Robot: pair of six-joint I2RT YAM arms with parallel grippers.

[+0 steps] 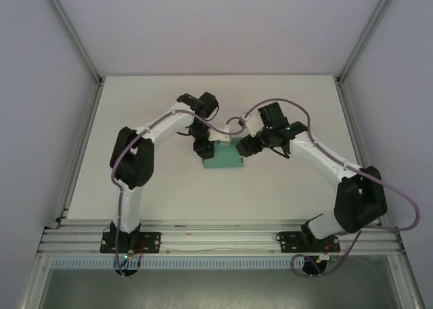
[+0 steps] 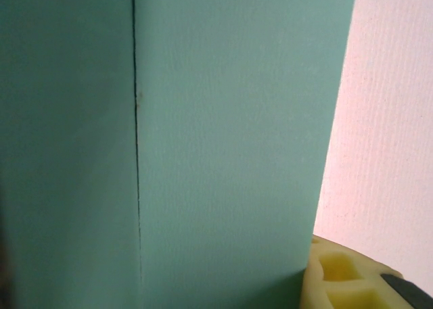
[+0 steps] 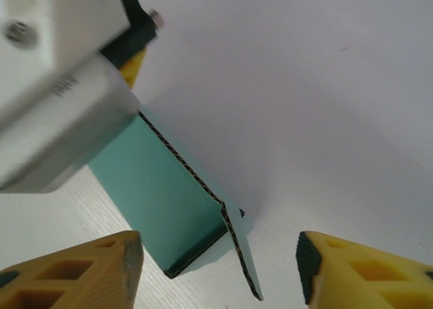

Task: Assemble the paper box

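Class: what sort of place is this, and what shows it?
Likely a robotics lab test cell: left arm and right arm bolted to an aluminium rail, white table, plain panels around.

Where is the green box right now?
In the top view, the box lies in the middle of the table, right between the left gripper and the right gripper.

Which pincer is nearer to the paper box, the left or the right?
Left. The left pincer is right against the paper box at its left end; the right pincer is open, slightly off its right end.
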